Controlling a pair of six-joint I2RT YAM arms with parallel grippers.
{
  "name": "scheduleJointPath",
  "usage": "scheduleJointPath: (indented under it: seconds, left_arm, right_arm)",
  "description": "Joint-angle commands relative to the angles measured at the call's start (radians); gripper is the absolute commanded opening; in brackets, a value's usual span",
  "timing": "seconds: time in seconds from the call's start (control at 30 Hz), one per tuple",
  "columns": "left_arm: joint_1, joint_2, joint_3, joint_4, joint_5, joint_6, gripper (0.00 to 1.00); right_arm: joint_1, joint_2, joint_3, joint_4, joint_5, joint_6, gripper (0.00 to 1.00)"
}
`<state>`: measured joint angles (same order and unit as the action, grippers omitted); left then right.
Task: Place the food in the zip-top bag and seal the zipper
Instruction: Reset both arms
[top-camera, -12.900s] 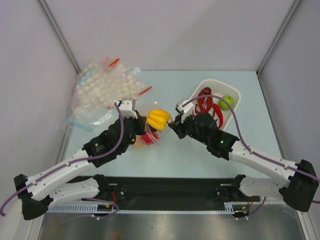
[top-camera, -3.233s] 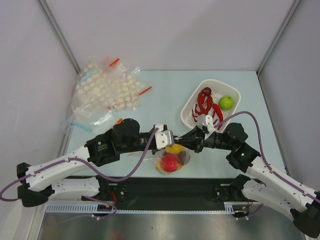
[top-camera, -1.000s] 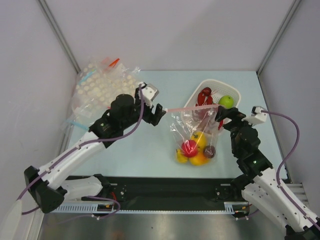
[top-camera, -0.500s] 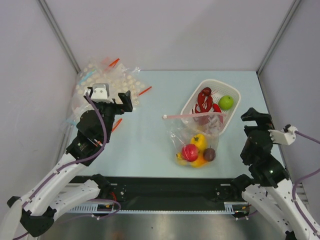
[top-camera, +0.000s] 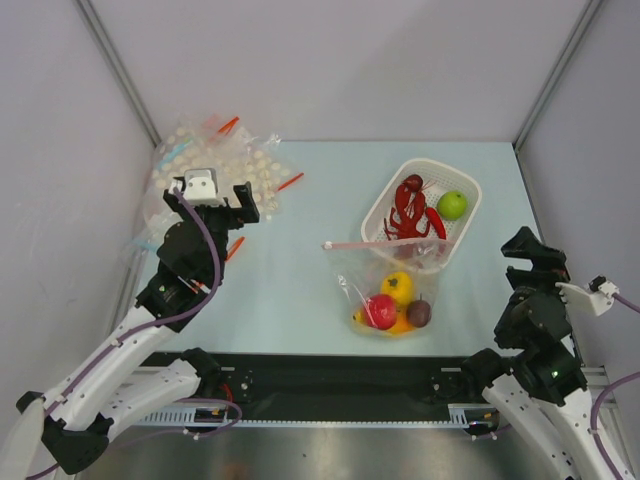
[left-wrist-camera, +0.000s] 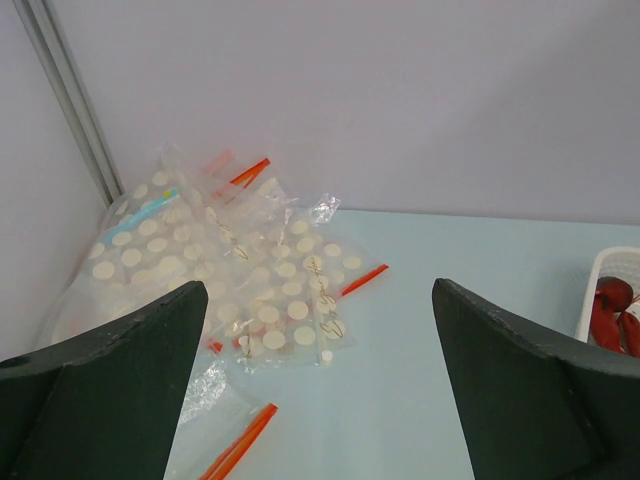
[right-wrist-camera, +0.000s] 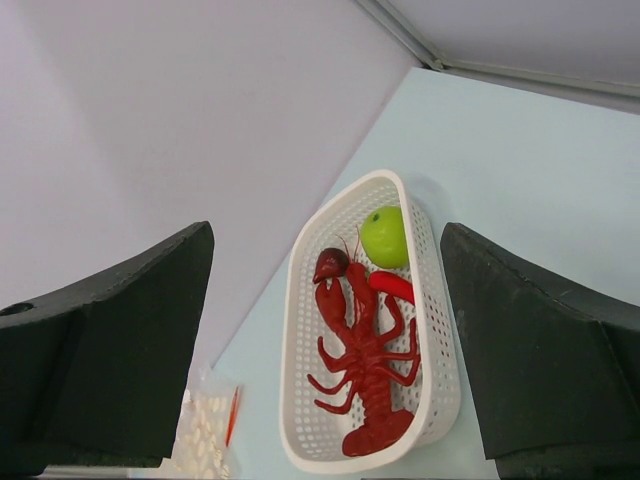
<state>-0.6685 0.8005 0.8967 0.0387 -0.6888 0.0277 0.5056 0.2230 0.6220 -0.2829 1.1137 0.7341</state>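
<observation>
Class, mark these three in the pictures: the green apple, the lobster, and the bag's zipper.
green apple (top-camera: 453, 204), top view, middle of the fruit.
lobster (right-wrist-camera: 360, 350), right wrist view, middle of its body.
zipper (top-camera: 385, 242), top view, midway along the pink strip.

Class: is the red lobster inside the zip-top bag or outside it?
Outside: the red lobster lies in the white basket, beside the green apple.
</observation>
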Motion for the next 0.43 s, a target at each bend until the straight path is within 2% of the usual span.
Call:
scheduleJointPath:
  seconds: [0.0, 0.4]
  left_arm:
    - [0.009, -0.003, -0.004, 0.036, -0.005, 0.023, 1.00]
    - [0.009, -0.004, -0.008, 0.026, 0.075, 0.037, 1.00]
  right_arm:
    - [-0.001, 0.038, 0.019, 0.002, 0.044, 0.027, 1.00]
    - [-0.001, 0.038, -0.004, 0.061, 0.005, -0.030, 1.00]
